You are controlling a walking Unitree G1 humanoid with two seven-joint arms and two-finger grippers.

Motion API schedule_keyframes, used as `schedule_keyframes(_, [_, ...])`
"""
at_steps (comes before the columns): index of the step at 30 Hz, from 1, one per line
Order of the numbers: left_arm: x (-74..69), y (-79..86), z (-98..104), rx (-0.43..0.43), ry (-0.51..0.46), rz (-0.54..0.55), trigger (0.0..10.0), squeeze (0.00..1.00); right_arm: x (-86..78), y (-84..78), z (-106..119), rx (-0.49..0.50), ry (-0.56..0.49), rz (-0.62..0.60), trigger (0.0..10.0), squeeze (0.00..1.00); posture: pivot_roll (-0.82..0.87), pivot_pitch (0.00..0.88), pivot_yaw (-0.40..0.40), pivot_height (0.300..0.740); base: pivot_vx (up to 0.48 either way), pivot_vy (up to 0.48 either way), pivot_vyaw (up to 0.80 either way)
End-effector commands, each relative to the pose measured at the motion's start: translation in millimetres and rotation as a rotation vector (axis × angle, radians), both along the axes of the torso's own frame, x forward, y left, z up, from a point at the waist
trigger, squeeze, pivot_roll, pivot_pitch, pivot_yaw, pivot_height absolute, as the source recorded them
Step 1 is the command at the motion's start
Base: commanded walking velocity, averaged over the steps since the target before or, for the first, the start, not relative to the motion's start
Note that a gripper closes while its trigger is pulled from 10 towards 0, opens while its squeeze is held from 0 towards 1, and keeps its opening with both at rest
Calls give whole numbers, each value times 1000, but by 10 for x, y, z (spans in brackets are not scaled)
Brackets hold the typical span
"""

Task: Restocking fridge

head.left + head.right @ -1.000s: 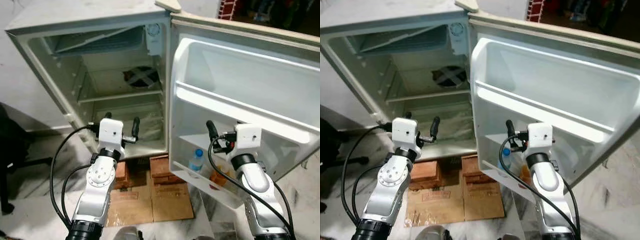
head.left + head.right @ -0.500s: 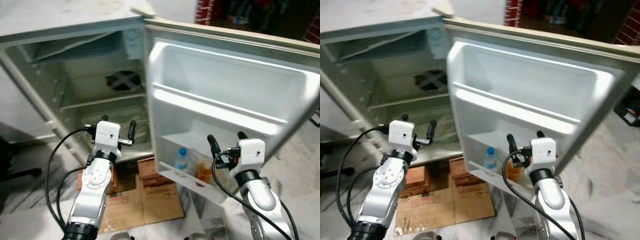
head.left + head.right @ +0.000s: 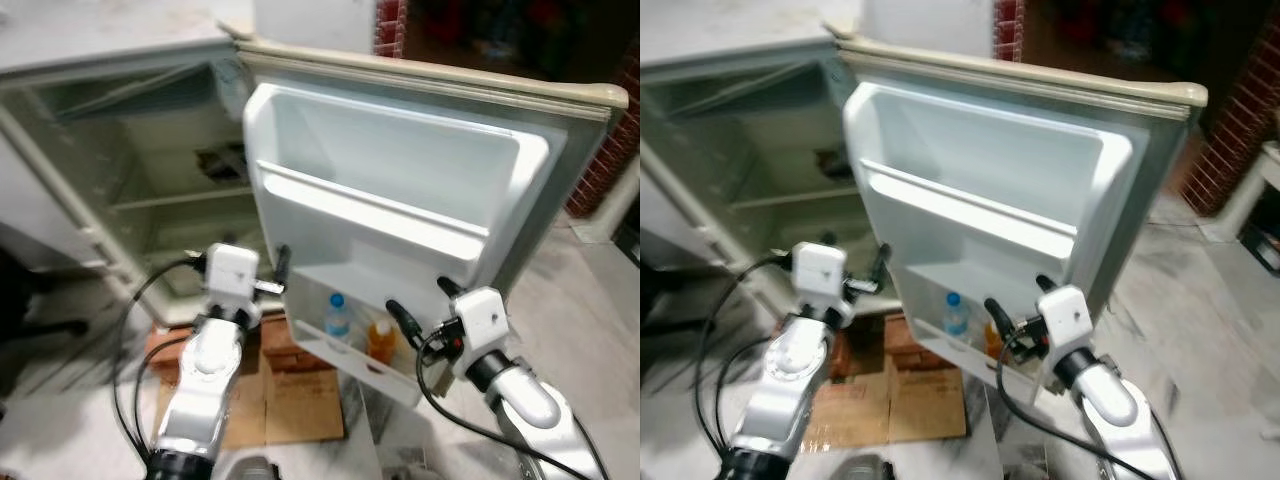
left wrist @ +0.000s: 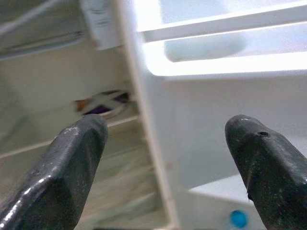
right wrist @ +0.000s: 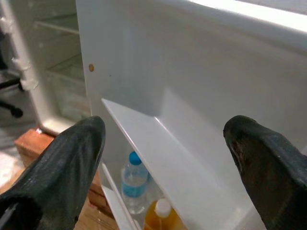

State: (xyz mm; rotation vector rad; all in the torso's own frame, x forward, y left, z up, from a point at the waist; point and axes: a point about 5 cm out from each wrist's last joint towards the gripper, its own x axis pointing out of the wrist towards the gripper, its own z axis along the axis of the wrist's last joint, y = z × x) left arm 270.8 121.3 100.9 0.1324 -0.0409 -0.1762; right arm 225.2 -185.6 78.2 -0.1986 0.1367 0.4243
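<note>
The white fridge stands open, with a dark, white-crossed item on a shelf inside. Its door swings out toward me. In the door's lowest shelf stand a clear water bottle with a blue cap and an orange juice bottle. My left gripper is open and empty at the door's hinge-side edge, in front of the fridge's lower compartment. My right gripper is open and empty just in front of the lower door shelf, right of the bottles. The right wrist view looks down on the water bottle and juice bottle.
Flattened cardboard lies on the floor under the door, and red bricks prop the fridge. A brick wall rises at the right. A dark chair stands at the far left. Marble floor opens to the right.
The whole view has swung right, so the fridge and door now sit further left and the door's outer edge shows. Both grippers stay open and empty; the right one sits nearer the lower shelf.
</note>
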Motion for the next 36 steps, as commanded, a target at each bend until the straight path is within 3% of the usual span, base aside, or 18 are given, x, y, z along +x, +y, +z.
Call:
schedule_keyframes(1, [-8, 109, 10, 19, -1, 39, 10000, 0, -6, -343, -85, -33, 54, -143, 10000, 0, -86, 69, 82, 740, 0, 0, 0])
schedule_keyframes(4, [-26, 140, 2, 28, 5, 53, 10000, 0, 159, -517, 25, -67, 16, -191, 10000, 0, -73, 72, 80, 740, 0, 0, 0])
schedule_keyframes(10, [-74, 183, -23, 30, 19, 65, 10000, 0, 232, -745, 68, -75, 37, -162, 10000, 0, -63, 69, 77, 740, 0, 0, 0])
schedule_keyframes(19, [-57, 165, -18, 30, 24, 71, 10000, 0, 56, -497, 67, 0, 15, -1, 10000, 0, -68, 71, 81, 740, 0, 0, 0])
schedule_keyframes(21, [-57, 158, -16, 31, 23, 66, 10000, 0, -114, -344, 24, 44, 46, 76, 10000, 0, -70, 73, 84, 740, 0, 0, 0])
schedule_keyframes(27, [-26, 141, -5, 30, 20, 57, 10000, 0, -326, -230, -60, 106, 148, 189, 10000, 0, -88, 72, 90, 740, 0, 0, 0])
schedule_keyframes(31, [-11, 119, -3, 28, 19, 53, 10000, 0, -423, -258, -106, 93, 201, 223, 10000, 0, -94, 69, 89, 740, -255, 0, 0])
schedule_keyframes(36, [-3, 104, -8, 24, 19, 51, 10000, 0, -375, -373, -126, 57, 201, 167, 10000, 0, -96, 65, 86, 740, -291, 0, 0])
